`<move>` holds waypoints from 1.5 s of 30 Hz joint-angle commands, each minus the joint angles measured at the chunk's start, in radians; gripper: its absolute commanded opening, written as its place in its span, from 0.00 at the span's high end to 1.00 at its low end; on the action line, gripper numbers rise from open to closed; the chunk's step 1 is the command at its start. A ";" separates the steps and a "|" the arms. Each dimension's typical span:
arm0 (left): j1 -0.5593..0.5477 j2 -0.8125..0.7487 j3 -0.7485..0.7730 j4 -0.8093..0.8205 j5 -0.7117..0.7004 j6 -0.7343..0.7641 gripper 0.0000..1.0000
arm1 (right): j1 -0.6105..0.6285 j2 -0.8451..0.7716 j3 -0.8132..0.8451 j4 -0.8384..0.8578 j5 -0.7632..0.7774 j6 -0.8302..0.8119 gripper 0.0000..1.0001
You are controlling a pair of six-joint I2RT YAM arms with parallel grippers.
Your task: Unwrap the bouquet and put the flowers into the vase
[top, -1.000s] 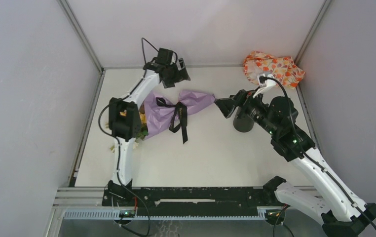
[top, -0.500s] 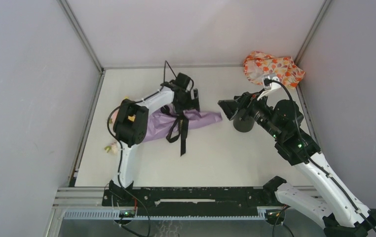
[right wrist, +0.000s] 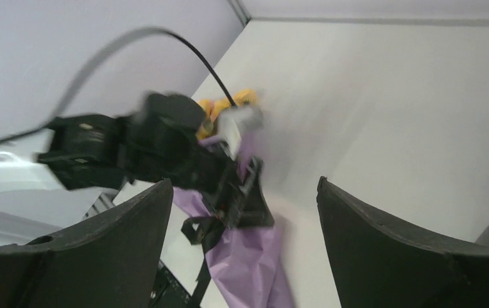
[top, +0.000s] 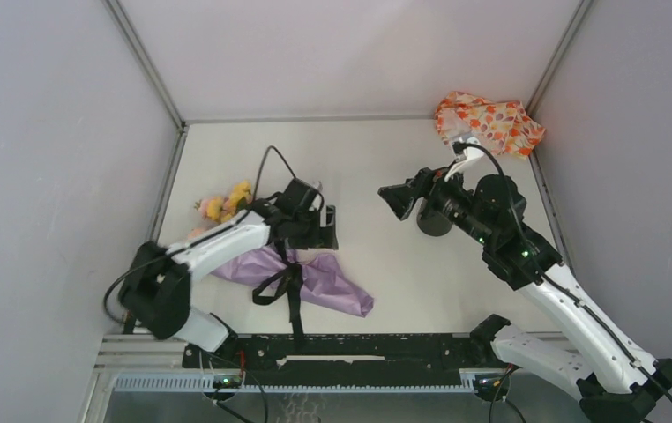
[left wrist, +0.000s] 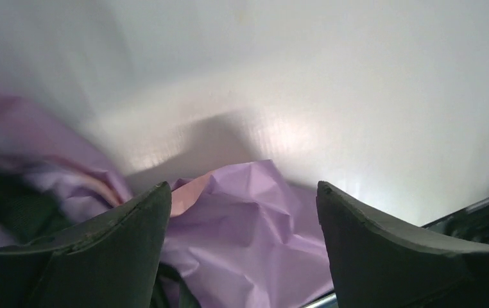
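We see the bouquet [top: 332, 284] lying flat in the near left part of the tabletop [top: 403, 282], wrapped, with its black ribbon [top: 290, 286] tied. Its long axis slants: the flowers [top: 222, 207] point toward the left edge and the lilac tail toward the near edge. The left gripper [top: 325, 231] hovers just beyond the bouquet's middle, jaws spread and holding nothing. Its wrist view shows lilac paper lying below the gap. The right gripper [top: 394, 199], also spread and empty, hangs well apart on the right, beside the vase [top: 434, 222]. We judge the left arm much the nearer for the ribbon. The right arm partly hides the vase, and no stems rise from it.
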 commanded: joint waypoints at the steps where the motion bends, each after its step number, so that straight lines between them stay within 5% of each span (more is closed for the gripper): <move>1: 0.005 -0.270 0.068 0.057 -0.255 -0.025 0.11 | 0.058 0.025 0.014 -0.028 0.009 0.000 0.09; 9: 0.005 -0.636 0.212 0.028 -0.801 0.028 0.00 | 0.224 0.196 0.072 -0.162 0.031 -0.049 0.09; 14: 0.005 -0.851 0.072 0.196 -0.814 0.066 0.00 | 0.439 0.425 0.150 -0.252 0.110 -0.115 0.09; 21: 0.005 -0.959 -0.013 0.161 -0.835 0.083 0.00 | 0.626 0.764 0.311 -0.320 0.189 -0.206 0.09; 34: 0.004 -1.009 -0.112 0.130 -0.833 0.071 0.00 | 0.632 1.220 0.632 -0.411 0.401 -0.302 0.14; 37: 0.004 -1.015 -0.122 0.130 -0.843 0.078 0.00 | 0.595 1.252 0.645 -0.416 0.367 -0.296 0.34; 40: 0.005 -1.009 -0.125 0.135 -0.853 0.091 0.00 | 0.557 1.243 0.607 -0.394 0.337 -0.269 0.89; 41: 0.005 -1.004 -0.126 0.141 -0.854 0.094 0.00 | 0.549 1.228 0.588 -0.382 0.330 -0.257 1.00; 45: 0.005 -0.964 -0.132 0.172 -0.838 0.100 0.00 | 0.505 1.169 0.500 -0.327 0.295 -0.177 1.00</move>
